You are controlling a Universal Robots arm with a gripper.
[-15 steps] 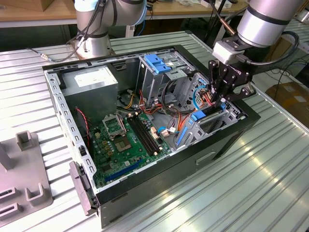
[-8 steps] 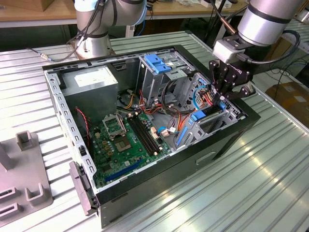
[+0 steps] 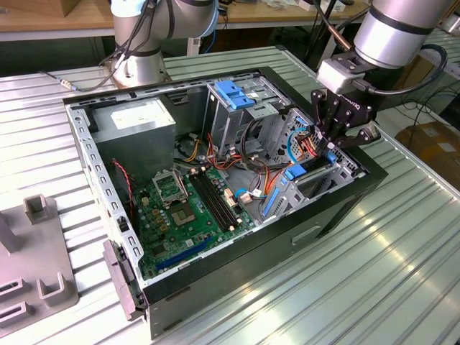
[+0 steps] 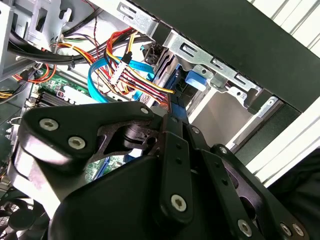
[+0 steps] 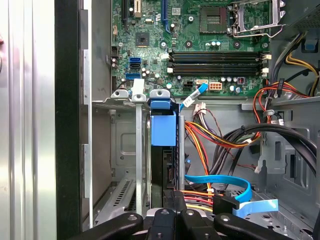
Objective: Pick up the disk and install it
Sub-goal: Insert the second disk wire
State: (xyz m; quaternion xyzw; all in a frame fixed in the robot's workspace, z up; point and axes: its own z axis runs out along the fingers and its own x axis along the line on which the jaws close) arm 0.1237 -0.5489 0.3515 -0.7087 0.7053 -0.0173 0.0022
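Edgewise, the blue-railed dark disk (image 5: 163, 150) sits in its bay.

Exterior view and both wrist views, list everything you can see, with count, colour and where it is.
Computer case: one, black, open, on the slatted metal table.
Motherboard: one, green, on the case floor.
Power supply: one, grey, far corner of the case.
Drive cage bracket: one, blue, atop the metal cage.
Disk: one, dark with blue rails, standing on edge in a bay slot at the case's front.
Cables: several, red, yellow, orange, black, blue, beside the bay.
Fixture: one, grey, the exterior view's left.
Second arm base: one, behind the case.
Gripper: one, black, over the disk.
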